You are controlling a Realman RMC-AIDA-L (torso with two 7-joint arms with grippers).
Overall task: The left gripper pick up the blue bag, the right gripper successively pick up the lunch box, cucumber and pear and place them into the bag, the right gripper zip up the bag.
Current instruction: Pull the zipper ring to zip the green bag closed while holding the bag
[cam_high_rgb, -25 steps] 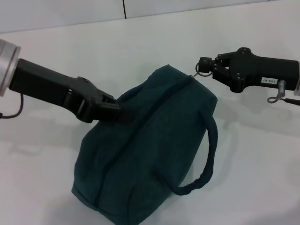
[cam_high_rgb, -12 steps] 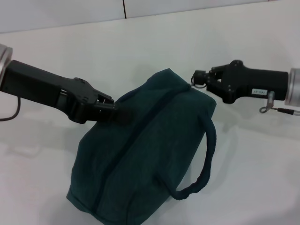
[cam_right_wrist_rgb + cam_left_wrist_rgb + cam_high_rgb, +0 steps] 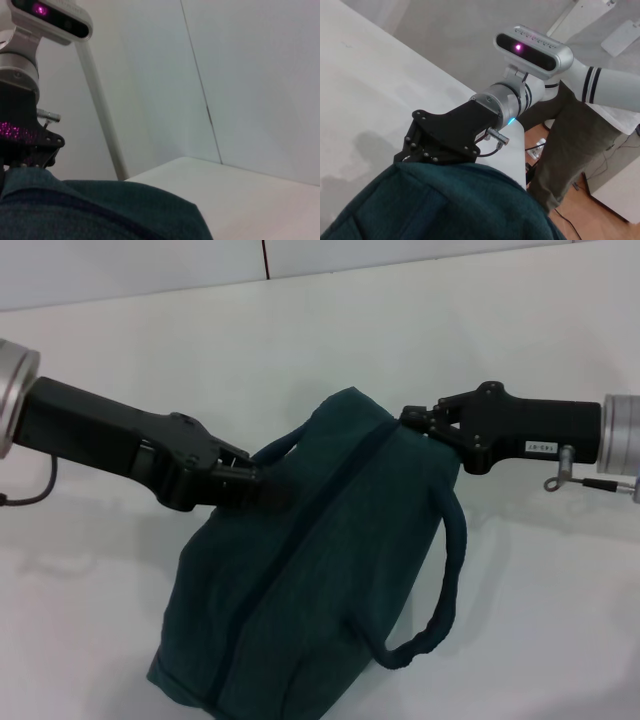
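The blue bag [image 3: 320, 570] hangs tilted in the middle of the head view, its dark zipper line running closed along the top. My left gripper [image 3: 252, 485] is shut on the bag's near handle loop at the upper left. My right gripper [image 3: 412, 420] sits at the far end of the zipper, fingers pinched together where the zipper pull lies; the ring itself is hidden. The left wrist view shows teal fabric [image 3: 445, 205] below the right gripper's black body [image 3: 450, 135]. Lunch box, cucumber and pear are out of view.
The second handle loop [image 3: 445, 580] hangs free on the bag's right side. A white table [image 3: 540, 620] lies under and around the bag, with a white wall behind. A person in olive trousers [image 3: 570, 150] stands beyond the table's edge.
My right gripper has moved left and down until its tips meet the bag's end, and the metal ring no longer shows. The left gripper and the bag shifted slightly.
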